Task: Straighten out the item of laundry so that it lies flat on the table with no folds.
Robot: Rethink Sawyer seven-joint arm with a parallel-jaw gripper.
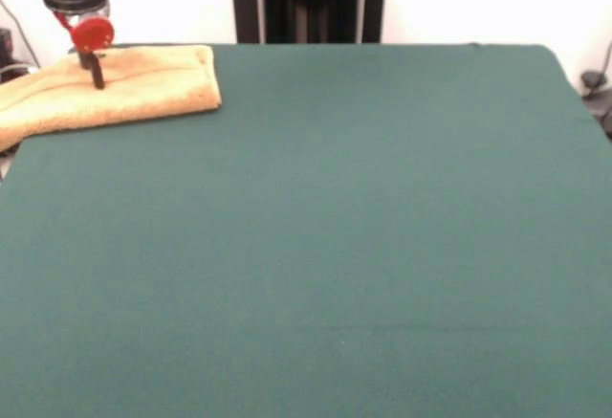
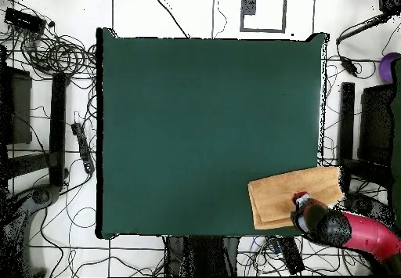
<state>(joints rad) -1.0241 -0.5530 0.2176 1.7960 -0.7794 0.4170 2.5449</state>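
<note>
Towel (image 1: pixel 115 88) at upper left of the front frame, doubled over, one end hanging past the table (image 1: pixel 335 246) corner. Overhead puts it at lower right, partly off the edge. End effector (image 1: pixel 96 76) stands on the towel's top layer; cannot tell how wide it is set or whether it has cloth. Advice for this step: catch only the top layer near a free edge, lift low, draw it toward open green mid-table, not off the edge.
</note>
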